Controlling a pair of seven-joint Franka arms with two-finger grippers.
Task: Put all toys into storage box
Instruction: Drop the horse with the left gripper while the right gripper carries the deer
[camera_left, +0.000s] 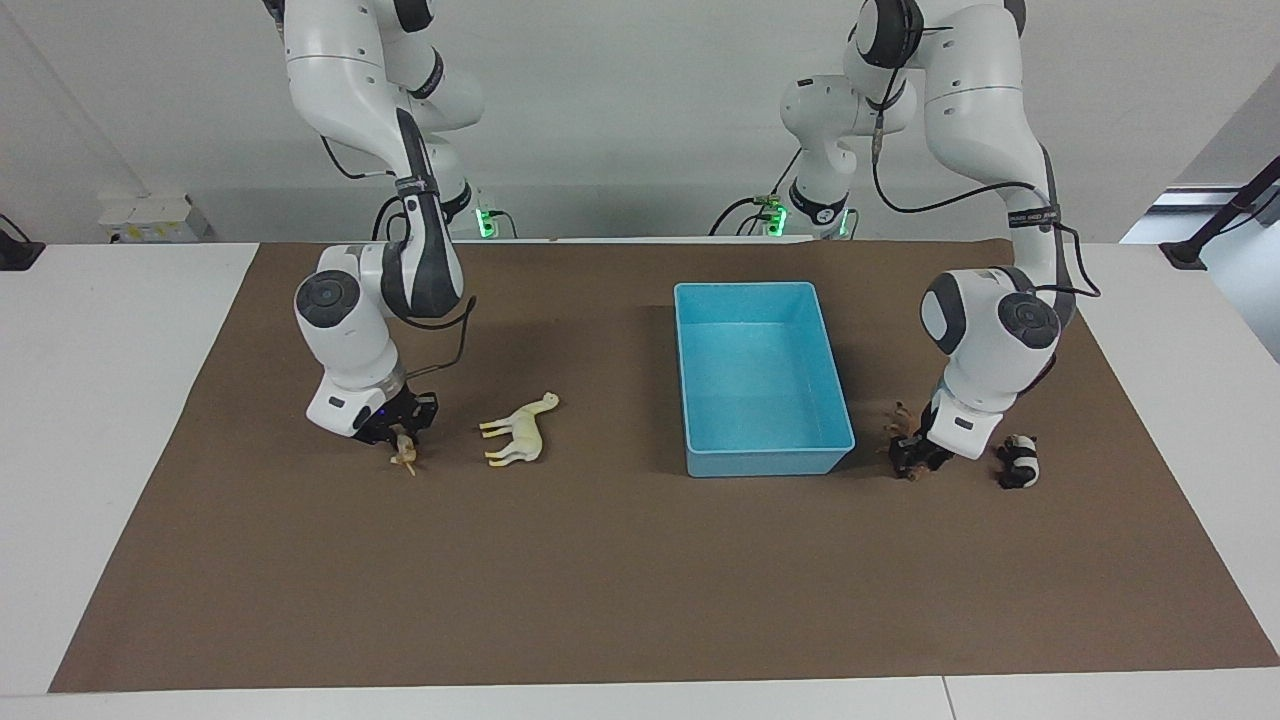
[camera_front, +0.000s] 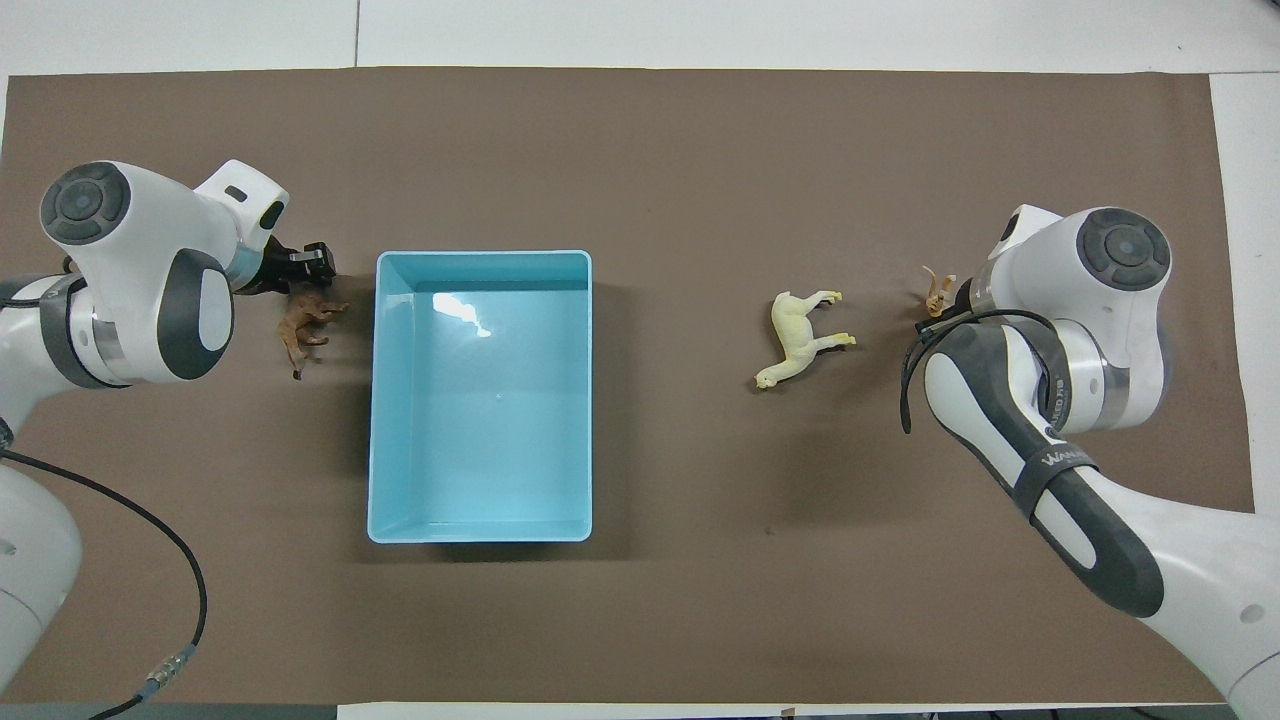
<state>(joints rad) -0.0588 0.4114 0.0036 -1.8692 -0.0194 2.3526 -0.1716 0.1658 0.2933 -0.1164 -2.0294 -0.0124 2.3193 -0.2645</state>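
Observation:
The light blue storage box (camera_left: 768, 460) (camera_front: 480, 257) stands empty. Beside it, toward the left arm's end, my left gripper (camera_left: 908, 460) (camera_front: 312, 262) is down at the table, closing around the dark brown lion (camera_left: 901, 418) (camera_front: 304, 325). A black-and-white panda (camera_left: 1018, 462) lies just past it toward that end; my left arm hides the panda from overhead. Toward the right arm's end, my right gripper (camera_left: 405, 438) is shut on the orange-tan tiger (camera_left: 405, 457) (camera_front: 938, 290) at table level. The cream giraffe (camera_left: 520, 430) (camera_front: 800, 335) lies on its side between the tiger and the box.
A brown mat (camera_left: 640, 580) covers the table, with white tabletop (camera_left: 100, 400) showing around it. A black cable (camera_front: 190, 590) trails from my left arm over the mat's near corner.

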